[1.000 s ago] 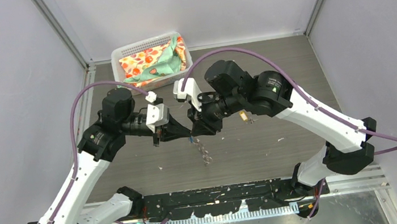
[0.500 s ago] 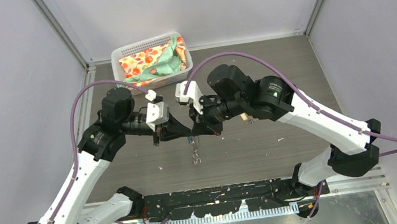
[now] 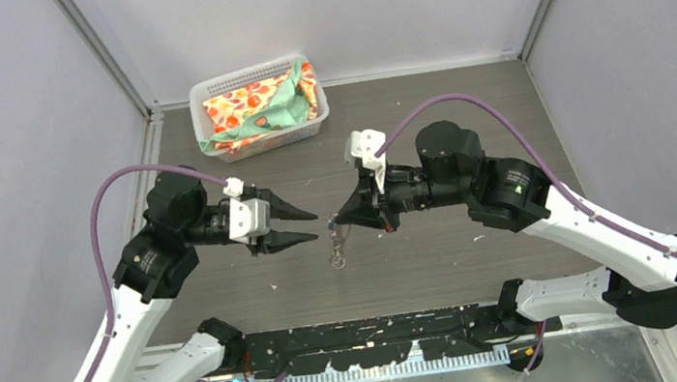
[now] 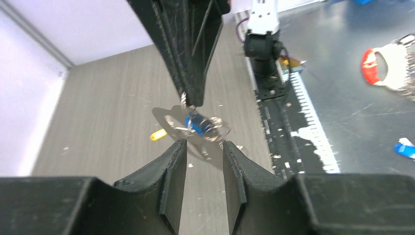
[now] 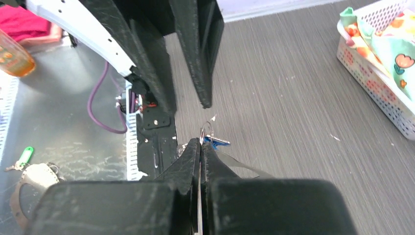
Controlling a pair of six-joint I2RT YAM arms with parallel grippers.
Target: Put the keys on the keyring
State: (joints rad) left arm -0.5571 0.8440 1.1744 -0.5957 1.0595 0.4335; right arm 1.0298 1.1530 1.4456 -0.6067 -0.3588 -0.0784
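My right gripper is shut on the silvery keyring, which dangles from its tips above the table. In the right wrist view, the gripper pinches the ring, with the blue-headed key hanging on it. My left gripper is open and empty, just left of the ring. In the left wrist view, its jaws stand apart below the blue key and the ring. The yellow-headed key lies on the table beyond; it is hidden in the top view.
A white basket of patterned cloth stands at the back left and shows in the right wrist view. Small white flecks dot the wooden table. The black base rail runs along the near edge.
My left gripper has opened and drawn back to the left. My right arm has pulled back to the right, still holding the keyring, which now hangs shorter below it.
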